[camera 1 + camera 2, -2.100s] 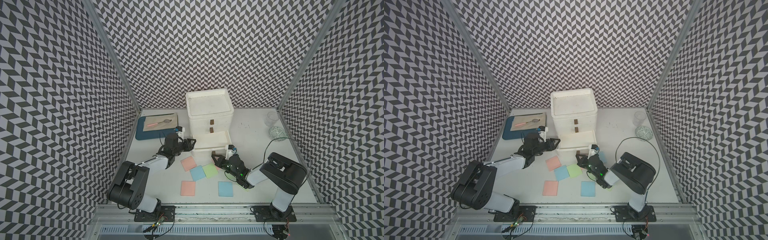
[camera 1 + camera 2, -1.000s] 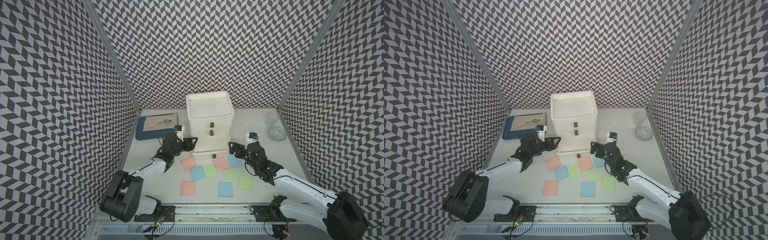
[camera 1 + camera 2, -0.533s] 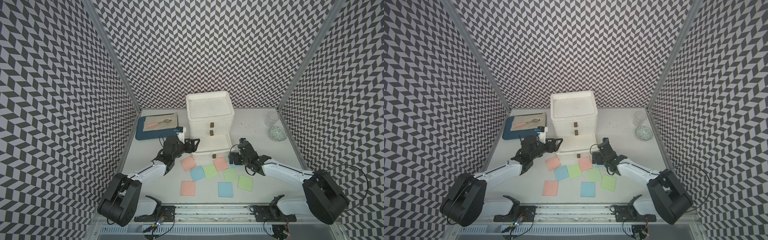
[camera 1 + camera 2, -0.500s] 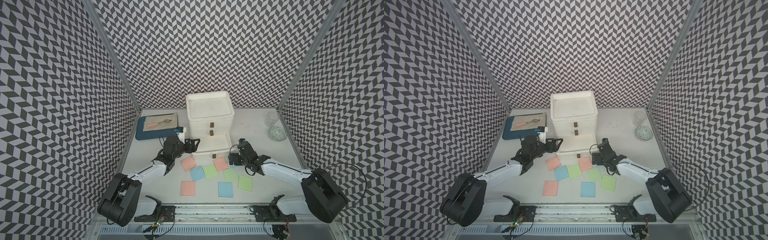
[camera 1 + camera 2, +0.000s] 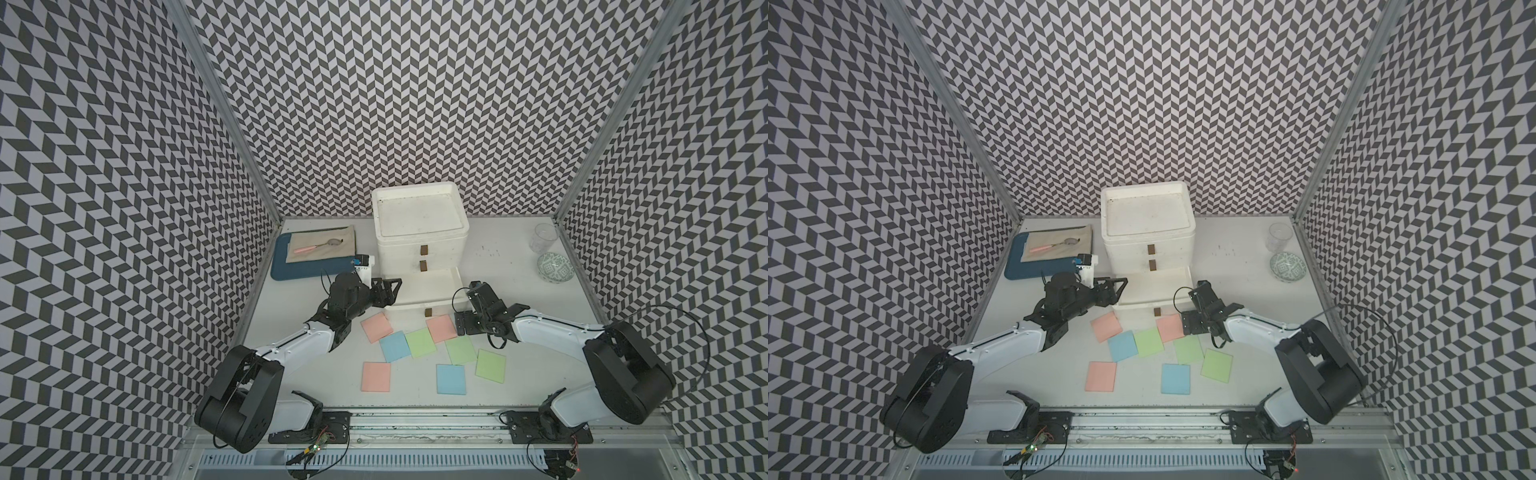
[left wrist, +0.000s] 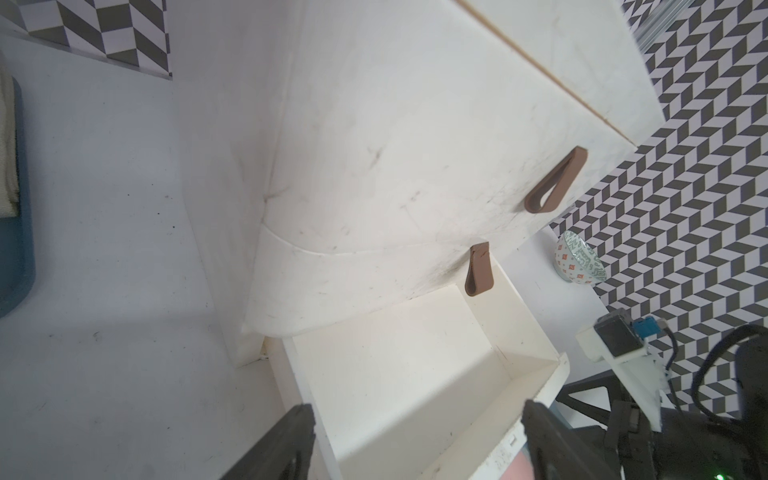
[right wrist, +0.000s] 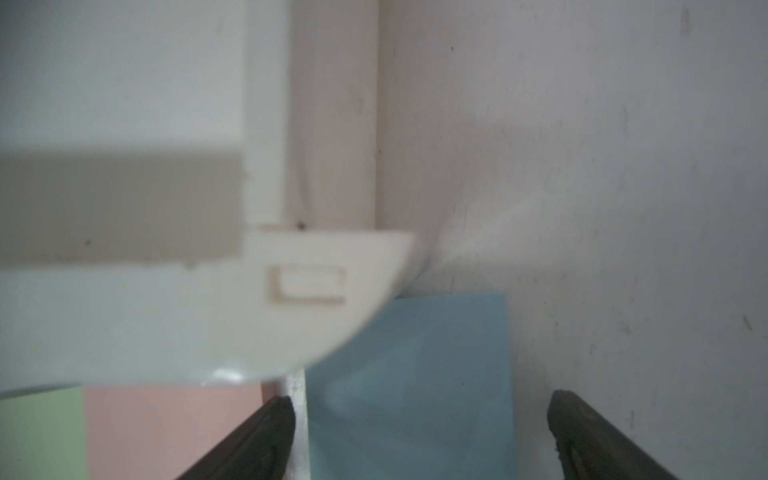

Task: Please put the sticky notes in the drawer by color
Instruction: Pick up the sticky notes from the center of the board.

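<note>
The white drawer (image 5: pixel 399 254) unit stands at the back centre, its bottom drawer (image 5: pixel 420 286) pulled out and bare inside (image 6: pixel 407 365). In front of it lie several sticky notes: pink (image 5: pixel 376 327), blue (image 5: pixel 395 346), green (image 5: pixel 420 342) and others. My left gripper (image 5: pixel 390 286) is open at the open drawer's left side, and its fingers (image 6: pixel 291 440) straddle the tray. My right gripper (image 5: pixel 463 329) is open, low at the drawer's front right corner. One more blue note (image 7: pixel 415 374) lies flat between its fingertips (image 7: pixel 270 436), hidden in both top views.
A blue tray (image 5: pixel 282 266) with beige cloth and a pink-handled spoon (image 5: pixel 316 246) sits back left, close behind my left wrist. A clear glass (image 5: pixel 544 237) and a patterned bowl (image 5: pixel 555 268) stand back right. Patterned walls close three sides.
My right gripper has come down and right onto the blue note by the drawer's corner, covering it from above. My left gripper has shifted slightly toward the open drawer.
</note>
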{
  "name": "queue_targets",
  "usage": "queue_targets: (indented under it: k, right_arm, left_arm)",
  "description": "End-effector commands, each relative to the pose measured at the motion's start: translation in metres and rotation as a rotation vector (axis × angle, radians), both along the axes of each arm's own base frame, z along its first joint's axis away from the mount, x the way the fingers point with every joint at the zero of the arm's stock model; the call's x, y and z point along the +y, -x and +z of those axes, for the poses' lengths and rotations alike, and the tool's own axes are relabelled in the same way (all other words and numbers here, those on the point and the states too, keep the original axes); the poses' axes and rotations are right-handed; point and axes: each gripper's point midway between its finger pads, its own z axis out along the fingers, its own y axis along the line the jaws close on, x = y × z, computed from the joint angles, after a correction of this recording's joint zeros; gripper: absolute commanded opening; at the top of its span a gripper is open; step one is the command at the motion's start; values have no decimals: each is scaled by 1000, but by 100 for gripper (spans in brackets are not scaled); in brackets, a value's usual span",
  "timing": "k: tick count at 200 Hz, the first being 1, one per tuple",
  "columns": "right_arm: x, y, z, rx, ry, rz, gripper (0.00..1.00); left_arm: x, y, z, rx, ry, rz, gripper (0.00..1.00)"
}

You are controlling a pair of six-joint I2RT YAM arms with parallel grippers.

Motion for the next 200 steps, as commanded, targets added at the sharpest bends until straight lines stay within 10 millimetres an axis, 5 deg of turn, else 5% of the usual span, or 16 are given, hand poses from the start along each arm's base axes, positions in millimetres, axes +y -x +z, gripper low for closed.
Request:
queue_targets:
  k: [1,160,200]
  right_arm:
    - [1,-2,-6,9,67,5,100]
    - [-16,18,-25,125,164,-41,86]
    - [-15,19,-26,135,163,-45,71]
  left_arm:
    - [-1,1,4,-37,-8,-2,82]
    - [-1,7,11,-58,5,-7,82]
    - [-2,9,14,-65,15,-11,82]
